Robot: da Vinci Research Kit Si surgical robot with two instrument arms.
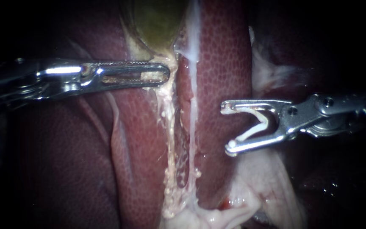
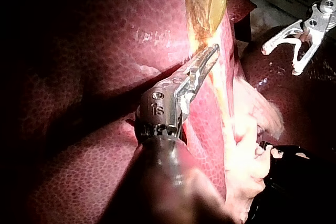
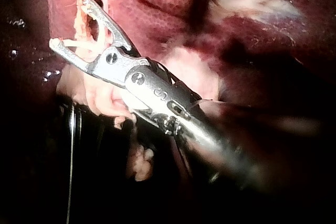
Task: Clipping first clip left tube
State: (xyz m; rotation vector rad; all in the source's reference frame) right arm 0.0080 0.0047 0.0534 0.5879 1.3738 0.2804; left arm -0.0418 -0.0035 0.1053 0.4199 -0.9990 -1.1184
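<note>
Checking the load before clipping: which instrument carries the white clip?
The right instrument, entering from the right: a white V-shaped clip sits between its spread jaws, touching both. The left instrument, by the gallbladder, carries no clip.

You see the liver speckled deep red-brown throughout. At upper centre the gallbladder is olive-yellow. Down the middle the left tube is cream with pale beaded dots, the right tube milky white. Your left instrument and right instrument are shiny silver; the clip at right is white.
</note>
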